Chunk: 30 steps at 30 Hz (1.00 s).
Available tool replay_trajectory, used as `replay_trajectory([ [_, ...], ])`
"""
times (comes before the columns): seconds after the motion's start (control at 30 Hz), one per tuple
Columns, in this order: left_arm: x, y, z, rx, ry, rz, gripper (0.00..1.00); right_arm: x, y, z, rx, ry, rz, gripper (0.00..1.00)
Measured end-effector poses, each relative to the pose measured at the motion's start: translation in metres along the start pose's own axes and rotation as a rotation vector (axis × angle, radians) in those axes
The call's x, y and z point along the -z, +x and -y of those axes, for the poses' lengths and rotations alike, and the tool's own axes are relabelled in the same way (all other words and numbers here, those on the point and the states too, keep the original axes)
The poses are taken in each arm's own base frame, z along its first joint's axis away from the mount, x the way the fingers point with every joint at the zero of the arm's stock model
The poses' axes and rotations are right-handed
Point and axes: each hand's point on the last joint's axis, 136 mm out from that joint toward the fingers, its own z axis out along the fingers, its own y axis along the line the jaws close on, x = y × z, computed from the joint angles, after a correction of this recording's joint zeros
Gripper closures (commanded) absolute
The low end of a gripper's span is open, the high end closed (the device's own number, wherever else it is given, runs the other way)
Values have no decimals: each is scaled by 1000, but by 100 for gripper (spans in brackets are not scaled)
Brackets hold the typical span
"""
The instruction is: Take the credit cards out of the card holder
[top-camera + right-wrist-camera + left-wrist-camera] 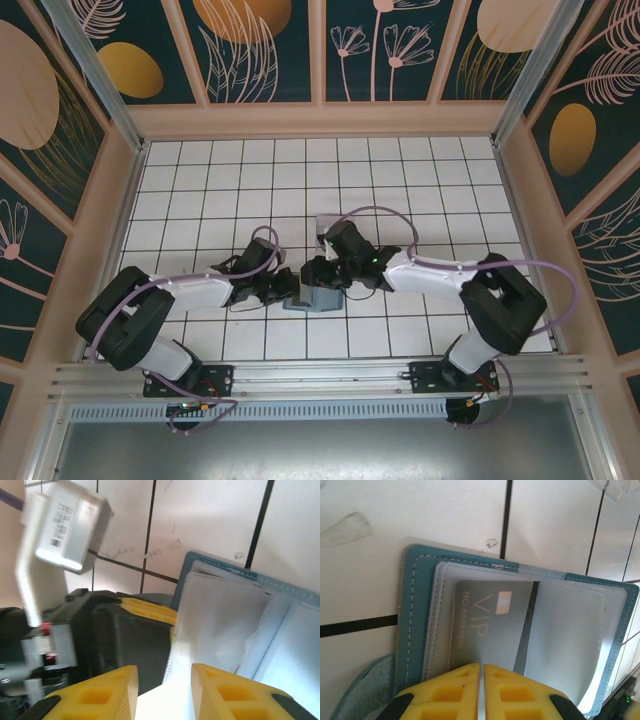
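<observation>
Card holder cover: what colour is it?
The card holder is teal blue with pale stitching, best seen in the left wrist view.

White tiled table (pixel 400 170), floral-patterned walls (pixel 260 40) around

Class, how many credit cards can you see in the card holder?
1: a grey VIP card inside a clear sleeve of the open holder. More may be hidden behind it.

In the top view, the card holder (pixel 312 300) is largely covered by the left pincer (pixel 283 290) and the right pincer (pixel 320 272). From the left wrist, the credit card (pixel 490 625) is hidden along its lower edge behind the left pincer. The right wrist picture is blurred, and the card holder is cut off there.
</observation>
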Motion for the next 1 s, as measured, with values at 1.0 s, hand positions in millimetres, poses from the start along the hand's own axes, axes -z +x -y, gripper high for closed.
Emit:
replay_trajectory([
  [1.0, -47, 16, 48, -159, -64, -152, 87, 71, 8, 95, -208, 230, 127, 64],
])
